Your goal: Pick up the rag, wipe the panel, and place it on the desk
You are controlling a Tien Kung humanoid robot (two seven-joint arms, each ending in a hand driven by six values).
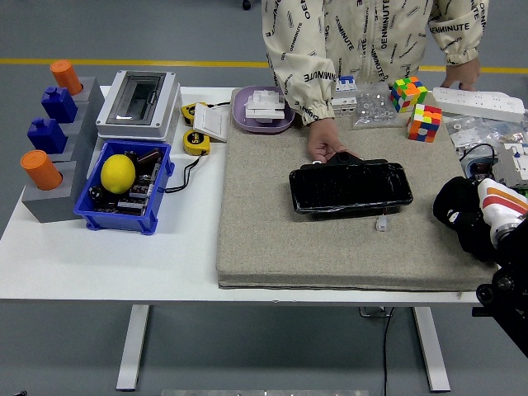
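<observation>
Felt, coarse and grey, forms a square mat (330, 239) carrying the glossy black rectangular panel (351, 187), its far-left corner under a person's hand (324, 142). The right hand (464, 216) hovers at the mat's right edge, its finger state and any rag indiscernible.

you see: grey floor (124, 33), smooth, evenly lit; one yellow floor line (124, 62) running left to right behind the table; white table (107, 264) on two white legs (132, 346), a dark cable (385, 351) hanging beneath its near edge.
</observation>
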